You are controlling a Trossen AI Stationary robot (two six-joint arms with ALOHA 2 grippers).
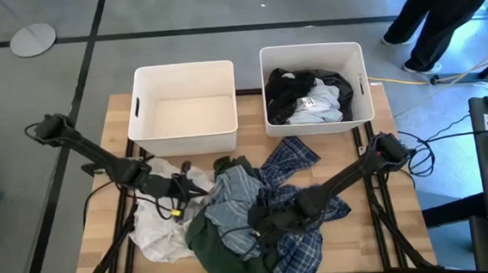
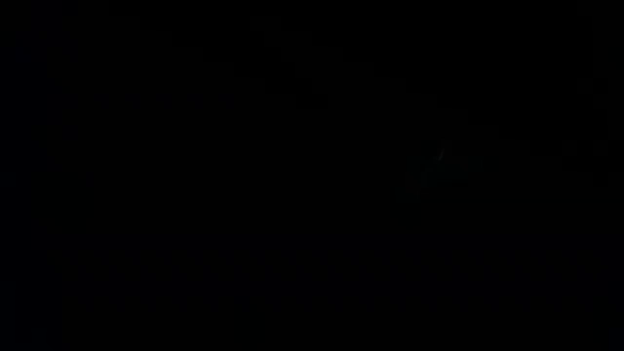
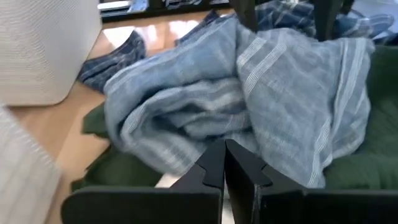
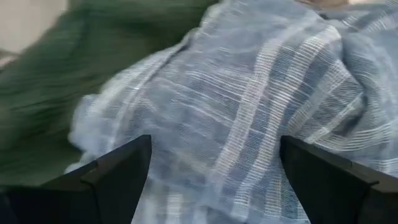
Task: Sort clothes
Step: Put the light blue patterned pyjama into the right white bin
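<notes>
Both claws sit at the clothes pile on the near half of the wooden counter (image 1: 107, 142). On the left, the left claw (image 3: 224, 163) has its two dark fingers pressed together with nothing between them, their tips just short of the pale grey-blue striped garment (image 3: 249, 93); from above it lies over the white garment (image 1: 160, 228) at the pile's left edge. On the right, the right claw (image 4: 214, 165) stands with its fingers wide apart, one on each side of the same pale grey-blue fabric, which fills the space before them; whether the fingers touch the cloth cannot be told. From above this claw reaches into the middle of the heap, beside the navy-and-white plaid shirt (image 1: 293, 163).

A dark green garment (image 1: 213, 246) lies under and in front of the grey-blue one, and the plaid shirt spreads from the pile's right side back toward the bins. Two white rectangular bins stand side by side at the far edge of the counter: the left bin (image 1: 183, 72) shows only its bare floor, while the right bin (image 1: 311, 53) holds dark and white clothes. The low view is entirely black. A person's legs (image 1: 442, 11) show on the floor beyond the counter's far right corner.
</notes>
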